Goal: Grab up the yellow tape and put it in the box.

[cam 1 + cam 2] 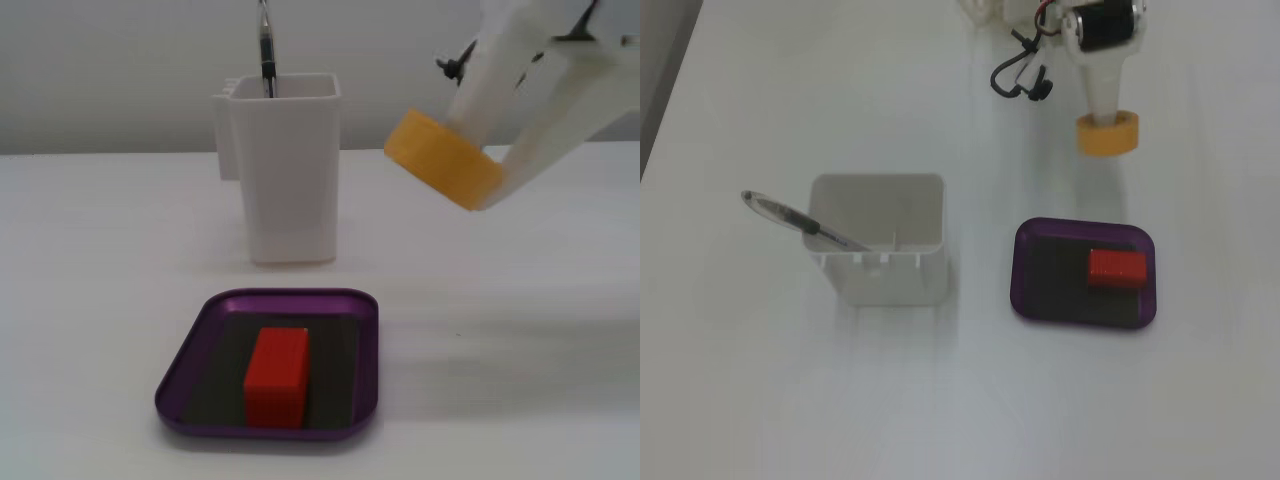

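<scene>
The yellow tape (445,158) (1108,134) is a thick yellow-orange roll held in my white gripper (492,172) (1106,116), tilted and lifted above the table. The gripper is shut on it. In a fixed view the tape hangs up and to the right of the box (197,337). In the other fixed view it is above the box (1024,272) in the picture, apart from it. The box is a shallow purple tray with a dark floor and holds a red block (277,375) (1117,268).
A tall white plastic container (288,165) (878,240) with a pen (266,50) (800,221) in it stands behind the box in a fixed view, left of it in the other. Black cables (1022,75) hang near the gripper. The table is white.
</scene>
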Controlling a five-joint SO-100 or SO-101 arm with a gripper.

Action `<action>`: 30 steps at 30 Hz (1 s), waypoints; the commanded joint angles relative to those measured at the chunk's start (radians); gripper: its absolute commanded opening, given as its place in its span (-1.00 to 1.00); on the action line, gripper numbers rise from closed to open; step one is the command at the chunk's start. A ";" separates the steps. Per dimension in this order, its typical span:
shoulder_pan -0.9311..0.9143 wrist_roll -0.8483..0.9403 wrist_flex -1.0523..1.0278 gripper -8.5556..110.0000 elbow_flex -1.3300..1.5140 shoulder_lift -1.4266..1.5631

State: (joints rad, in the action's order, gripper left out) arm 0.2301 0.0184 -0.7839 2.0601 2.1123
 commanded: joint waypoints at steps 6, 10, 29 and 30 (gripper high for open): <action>-0.040 0.009 0.058 -0.87 -0.153 -0.222; -0.040 0.009 0.058 -0.86 -0.245 -0.328; -0.112 0.014 0.060 -0.86 -0.414 -0.554; -0.117 0.015 0.060 -0.86 -0.423 -0.568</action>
State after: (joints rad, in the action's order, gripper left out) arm 0.1227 0.0261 -0.7378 1.6950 1.5524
